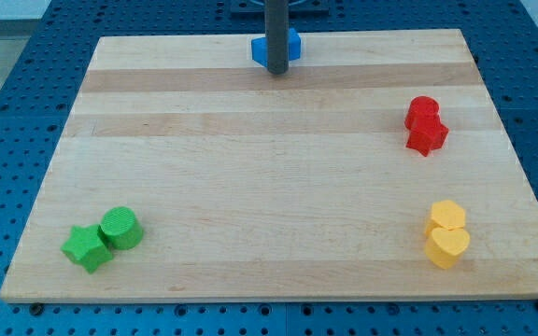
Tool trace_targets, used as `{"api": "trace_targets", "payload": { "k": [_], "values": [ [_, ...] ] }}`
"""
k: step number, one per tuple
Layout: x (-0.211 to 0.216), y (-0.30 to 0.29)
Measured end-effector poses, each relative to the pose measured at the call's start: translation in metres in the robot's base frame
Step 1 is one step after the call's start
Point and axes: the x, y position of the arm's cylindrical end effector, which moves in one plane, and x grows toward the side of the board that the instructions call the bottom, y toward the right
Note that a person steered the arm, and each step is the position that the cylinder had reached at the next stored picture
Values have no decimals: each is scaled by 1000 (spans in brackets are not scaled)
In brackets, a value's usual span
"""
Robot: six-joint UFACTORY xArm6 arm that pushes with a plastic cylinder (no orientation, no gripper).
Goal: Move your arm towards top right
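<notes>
Blue pegboard surrounds a pale wooden desk (pixel 278 168) that fills most of the view. At the middle of the desk's top edge my tip (pixel 277 69) stands directly in front of two blue blocks (pixel 291 45), whose shapes the rod hides; the tip and the blocks look to be touching. The end effector is a plain rod, with nothing to open and nothing held. Near the right edge sit a red cylinder (pixel 422 109) touching a red star (pixel 427 135), and toward the bottom right corner a yellow block (pixel 448 215) touching a yellow heart (pixel 447 246). Toward the bottom left corner a green star (pixel 87 247) touches a green cylinder (pixel 120 227).
</notes>
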Motion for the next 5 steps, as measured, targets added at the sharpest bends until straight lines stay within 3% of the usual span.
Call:
{"api": "trace_targets", "payload": {
  "k": [1, 3, 5],
  "values": [
    [0, 0],
    [-7, 87],
    [-72, 118]
  ]
}}
